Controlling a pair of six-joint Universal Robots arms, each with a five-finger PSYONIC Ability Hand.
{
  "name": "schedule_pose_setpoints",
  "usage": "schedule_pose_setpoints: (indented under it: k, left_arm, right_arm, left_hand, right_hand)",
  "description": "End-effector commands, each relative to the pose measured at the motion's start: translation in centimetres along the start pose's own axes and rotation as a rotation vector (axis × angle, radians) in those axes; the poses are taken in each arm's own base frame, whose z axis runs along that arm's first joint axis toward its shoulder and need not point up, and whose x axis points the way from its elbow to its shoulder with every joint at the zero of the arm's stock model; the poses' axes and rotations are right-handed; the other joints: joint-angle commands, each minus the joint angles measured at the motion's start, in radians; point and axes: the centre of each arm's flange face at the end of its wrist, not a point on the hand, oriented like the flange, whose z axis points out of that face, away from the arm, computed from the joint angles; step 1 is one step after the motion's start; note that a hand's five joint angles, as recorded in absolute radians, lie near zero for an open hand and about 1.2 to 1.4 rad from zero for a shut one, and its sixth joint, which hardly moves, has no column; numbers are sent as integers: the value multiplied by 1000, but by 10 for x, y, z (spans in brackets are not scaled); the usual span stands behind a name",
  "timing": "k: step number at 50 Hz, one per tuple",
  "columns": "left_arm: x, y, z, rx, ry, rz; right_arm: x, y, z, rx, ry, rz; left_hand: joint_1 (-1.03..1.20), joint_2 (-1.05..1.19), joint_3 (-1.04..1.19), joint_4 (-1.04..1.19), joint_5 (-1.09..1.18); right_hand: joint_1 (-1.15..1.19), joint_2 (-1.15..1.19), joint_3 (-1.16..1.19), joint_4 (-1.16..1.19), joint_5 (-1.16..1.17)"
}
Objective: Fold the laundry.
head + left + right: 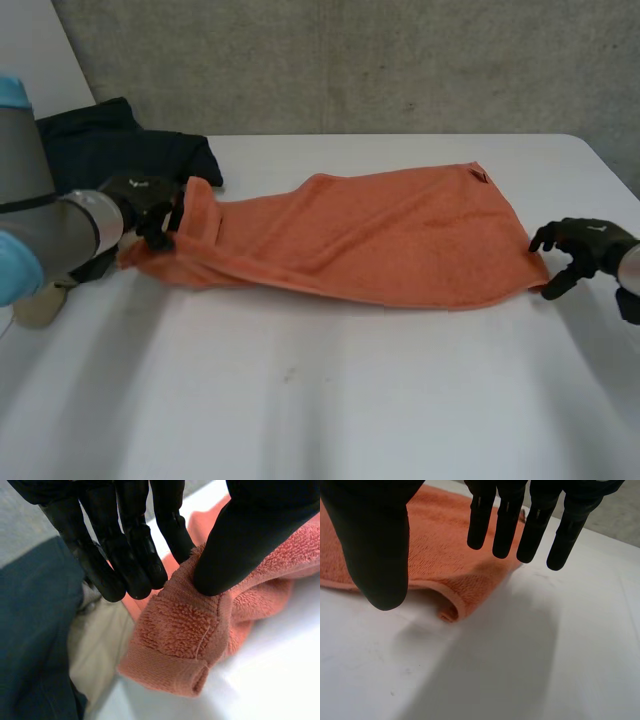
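We see the orange towel (380,240) stretched lengthwise on the white bench (350,400) between the two hands. The left hand (150,205) is at one short end, where the cloth stands bunched in a raised ridge. In its wrist view the thumb (240,545) presses into a thick fold and the fingers (135,555) close in from the other side, so the hand has the fold pinched. We cannot quite make out how firmly the fingers bear on the cloth. Beyond that hand's fingertips lie a dark blue garment (110,150) and, just beside the towel's end, a pale beige cloth (100,640).

The right hand (590,245) sits at the opposite end, just beside the towel's near corner. Its fingers are straight and spread well away from the thumb, holding nothing. The corner, rolled into a small curl, lies on the bench under the gap between them.
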Motion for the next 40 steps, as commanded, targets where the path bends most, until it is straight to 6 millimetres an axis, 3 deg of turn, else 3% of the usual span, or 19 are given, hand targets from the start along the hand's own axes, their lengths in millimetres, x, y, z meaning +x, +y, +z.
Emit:
schedule_pose_setpoints:
  k: [1, 15, 17, 20, 23, 30, 38, 40]
  left_arm:
    - [-1, -16, 9, 25, -27, -42]
    - [-6, -25, 11, 32, -37, -54]
    - [-8, -25, 10, 29, -41, -59]
    - [-7, -23, 8, 16, -33, -63]
    - [-5, -17, 3, -21, -20, -63]
    - [12, 21, -29, -226, 99, -22]
    - [40, 82, -75, -456, 310, 191]
    - [42, 82, -75, -452, 312, 201]
  right_arm:
    - [-10, 9, 17, 8, 5, -106]
    - [-12, 14, 43, 84, 30, -197]
    - [-11, 13, 46, 90, 36, -209]
    - [-6, 9, 45, 97, 60, -213]
    - [-4, 4, 39, 95, 67, -201]
    - [17, -20, -14, 37, 61, -233]
    - [38, -2, -95, -439, -144, -585]
    - [38, -1, -96, -462, -143, -589]
  left_hand:
    - [254, 199, 208, 202, 242]
    - [254, 199, 208, 202, 242]
    - [254, 199, 208, 202, 242]
    - [254, 199, 208, 202, 242]
    - [254, 199, 208, 202, 242]
    - [254, 199, 208, 202, 242]
    - [254, 199, 208, 202, 242]
    - [254, 199, 208, 202, 242]
  right_hand:
    - [26, 43, 39, 43, 65]
    - [169, 186, 183, 187, 208]
    - [336, 353, 350, 354, 375]
    - [864, 881, 878, 882, 903]
    - [866, 883, 880, 883, 905]
    - [866, 883, 880, 883, 905]
    - [866, 883, 880, 883, 905]
    - [866, 883, 880, 883, 905]
